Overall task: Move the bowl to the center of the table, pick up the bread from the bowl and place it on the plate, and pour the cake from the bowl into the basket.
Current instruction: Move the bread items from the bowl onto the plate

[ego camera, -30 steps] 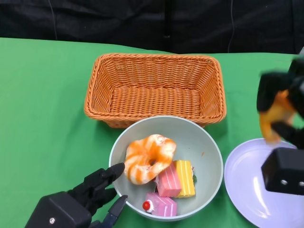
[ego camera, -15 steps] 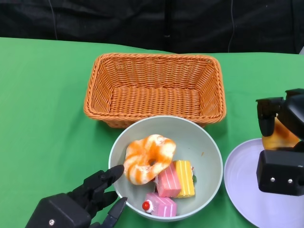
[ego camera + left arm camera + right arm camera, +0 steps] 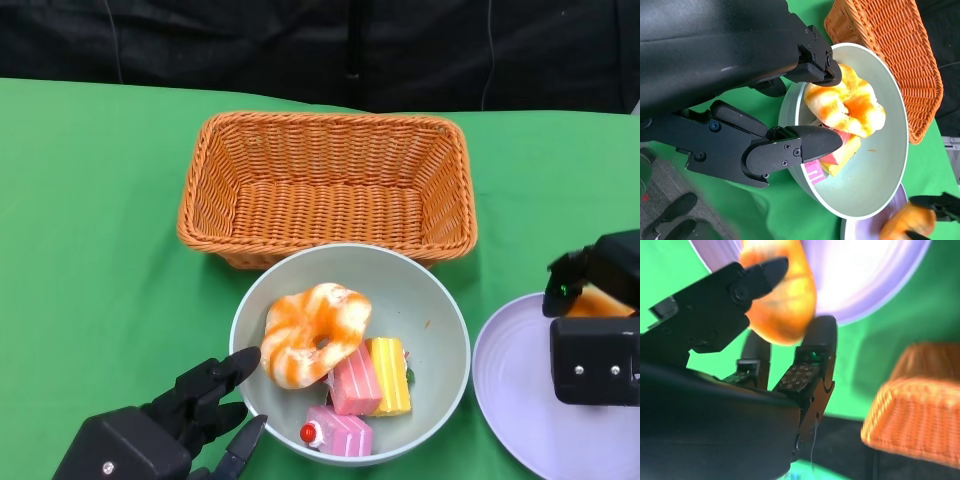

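Right hand (image 3: 592, 330): fingers grasping bread (image 3: 598, 302) over plate (image 3: 520, 400), worktop's right edge; lower fully before releasing. Left hand (image 3: 160, 430): fingers released, spread beside bowl (image 3: 440, 300).

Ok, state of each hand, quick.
Left hand: open, fingers at the bowl rim, holding nothing.
Right hand: holding bread over the plate.

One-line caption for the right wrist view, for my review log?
Right hand holds an orange bread piece over the lavender plate, wicker basket alongside.
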You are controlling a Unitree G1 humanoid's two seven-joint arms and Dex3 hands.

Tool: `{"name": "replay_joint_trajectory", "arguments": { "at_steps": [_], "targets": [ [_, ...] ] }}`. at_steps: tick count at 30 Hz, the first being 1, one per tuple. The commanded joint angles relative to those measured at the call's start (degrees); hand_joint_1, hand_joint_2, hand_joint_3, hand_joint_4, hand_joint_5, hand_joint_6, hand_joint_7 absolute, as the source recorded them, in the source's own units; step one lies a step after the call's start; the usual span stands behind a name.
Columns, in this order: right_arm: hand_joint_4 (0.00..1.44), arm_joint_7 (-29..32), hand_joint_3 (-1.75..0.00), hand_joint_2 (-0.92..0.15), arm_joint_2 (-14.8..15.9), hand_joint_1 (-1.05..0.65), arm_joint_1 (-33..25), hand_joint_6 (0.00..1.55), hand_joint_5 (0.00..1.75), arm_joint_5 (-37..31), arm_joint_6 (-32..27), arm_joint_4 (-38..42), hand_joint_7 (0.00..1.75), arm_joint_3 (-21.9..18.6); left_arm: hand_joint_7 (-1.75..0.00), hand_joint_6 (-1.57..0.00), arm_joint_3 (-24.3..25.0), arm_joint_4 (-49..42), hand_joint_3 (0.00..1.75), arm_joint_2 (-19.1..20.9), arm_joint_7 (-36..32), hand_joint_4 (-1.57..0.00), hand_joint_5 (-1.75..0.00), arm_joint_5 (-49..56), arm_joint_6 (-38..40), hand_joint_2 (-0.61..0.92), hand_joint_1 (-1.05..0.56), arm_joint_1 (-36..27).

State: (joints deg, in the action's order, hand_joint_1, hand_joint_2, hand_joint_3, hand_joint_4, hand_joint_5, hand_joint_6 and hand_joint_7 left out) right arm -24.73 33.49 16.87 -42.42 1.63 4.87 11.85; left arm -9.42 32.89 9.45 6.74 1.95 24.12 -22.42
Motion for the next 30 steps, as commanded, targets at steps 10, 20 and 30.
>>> {"name": "replay_joint_trajectory", "arguments": {
  "at_steps": [10,20,30],
  "targets": [
    [0.20,-12.9,-0.12,-0.92,3.8,-0.67,0.7,0.25,0.00,3.0,-6.4,-8.4,0.00,0.2,-0.01,-0.34,0.5,0.7,0.63,0.7,0.9,-0.15,-0.60,-0.3,-0.2,0.92,-0.64,-0.2],
    [0.14,-11.5,-0.13,-0.92,4.7,-0.80,-2.5,0.17,0.01,5.4,-6.5,-17.8,0.00,-2.9,-0.01,-0.34,0.6,0.8,0.63,0.4,1.0,-0.14,-0.61,-0.2,0.1,0.92,-0.63,-0.1],
    [0.30,-2.1,-0.07,-0.92,2.0,-0.61,-6.6,0.25,0.09,11.7,0.6,-28.5,0.04,-8.7,-0.01,-0.35,0.4,0.8,0.63,0.4,0.9,-0.14,-0.62,0.1,0.1,0.92,-0.65,0.1]
  ]
}}
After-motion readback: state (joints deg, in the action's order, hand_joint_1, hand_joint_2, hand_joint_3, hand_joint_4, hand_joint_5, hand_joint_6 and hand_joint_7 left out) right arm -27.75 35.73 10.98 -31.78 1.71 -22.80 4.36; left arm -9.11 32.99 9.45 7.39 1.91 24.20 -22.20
